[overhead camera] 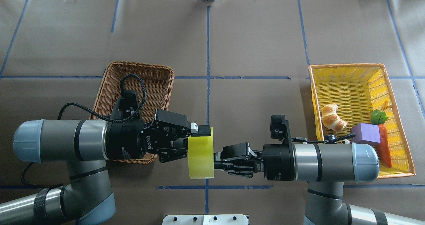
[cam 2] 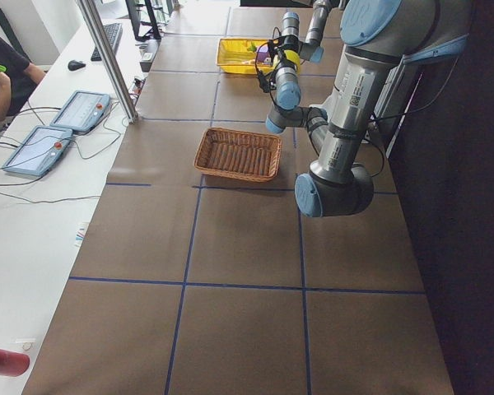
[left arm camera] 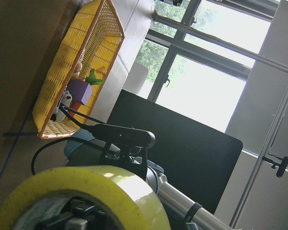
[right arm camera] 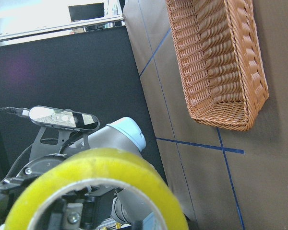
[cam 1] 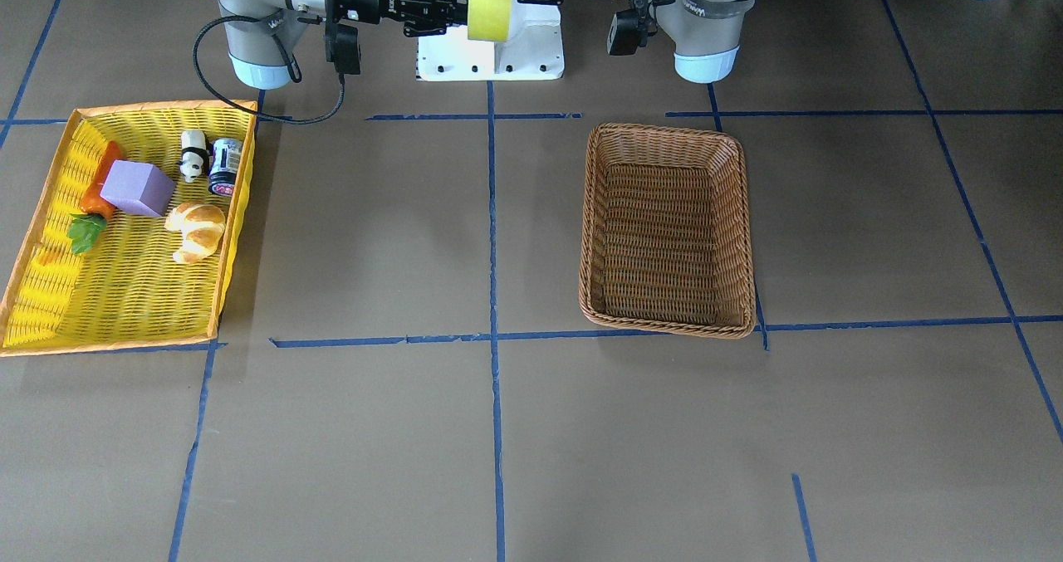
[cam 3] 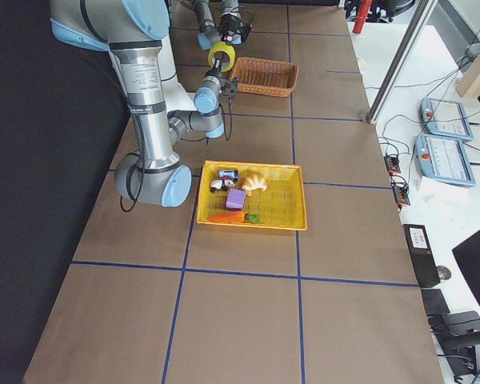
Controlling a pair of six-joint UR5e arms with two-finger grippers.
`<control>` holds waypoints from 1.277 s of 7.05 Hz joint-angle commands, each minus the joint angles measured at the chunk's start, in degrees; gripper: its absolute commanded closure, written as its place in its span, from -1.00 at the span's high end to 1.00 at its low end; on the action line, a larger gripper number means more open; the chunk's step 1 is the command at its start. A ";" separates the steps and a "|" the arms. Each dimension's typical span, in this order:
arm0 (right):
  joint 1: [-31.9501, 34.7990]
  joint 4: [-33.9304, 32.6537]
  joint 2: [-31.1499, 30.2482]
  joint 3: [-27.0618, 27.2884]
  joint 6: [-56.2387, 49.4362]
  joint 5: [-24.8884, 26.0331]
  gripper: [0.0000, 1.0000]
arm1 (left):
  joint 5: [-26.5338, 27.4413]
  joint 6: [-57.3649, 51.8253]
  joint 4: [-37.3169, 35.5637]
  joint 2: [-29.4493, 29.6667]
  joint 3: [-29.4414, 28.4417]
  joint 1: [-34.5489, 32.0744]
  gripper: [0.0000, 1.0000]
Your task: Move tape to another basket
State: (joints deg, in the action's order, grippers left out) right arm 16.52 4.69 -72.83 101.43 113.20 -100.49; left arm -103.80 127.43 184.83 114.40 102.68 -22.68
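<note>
The yellow-green tape (overhead camera: 201,157) hangs in the air on its edge between my two grippers, near the robot's base. It also shows in the front view (cam 1: 488,6) and at the bottom of both wrist views (left arm camera: 86,191) (right arm camera: 101,172). My right gripper (overhead camera: 216,160) reaches in from the right, its fingers narrow and shut on the roll. My left gripper (overhead camera: 196,142) is spread open against the roll's other face, with one finger over the top edge. The brown wicker basket (overhead camera: 109,85) lies empty on the table, partly under my left wrist.
A yellow basket (overhead camera: 345,67) at the right holds a croissant (overhead camera: 333,118), a purple block (overhead camera: 366,134), a carrot (overhead camera: 384,145), and in the front view a panda figure (cam 1: 193,155) and a can (cam 1: 224,166). My right forearm overlaps its near edge.
</note>
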 commanded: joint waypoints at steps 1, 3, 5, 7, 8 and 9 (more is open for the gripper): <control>0.09 -0.03 0.06 0.00 0.01 0.12 1.00 | 0.00 -0.07 0.00 -0.06 0.07 0.00 -0.84; 0.09 -0.03 -0.03 0.00 0.01 0.12 1.00 | 0.00 -0.16 0.00 -0.14 0.07 0.00 -0.87; 0.17 -0.03 -0.03 0.00 0.01 0.12 1.00 | -0.09 -0.16 0.09 -0.23 0.41 0.00 -0.87; 0.17 -0.03 -0.12 0.09 0.01 0.03 1.00 | -0.26 -0.42 0.09 -0.76 1.29 -1.05 -0.89; 0.26 -0.03 -0.21 0.00 -0.08 0.03 1.00 | -0.78 -0.43 0.35 -1.98 1.56 -3.14 -0.90; 0.44 0.06 -0.47 0.09 -0.17 0.03 1.00 | -0.79 -0.43 0.44 -4.08 3.13 -4.12 -0.90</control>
State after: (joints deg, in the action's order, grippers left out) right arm 16.81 4.68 -73.08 101.47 113.12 -100.45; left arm -104.40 127.03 185.12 112.32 104.49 -25.31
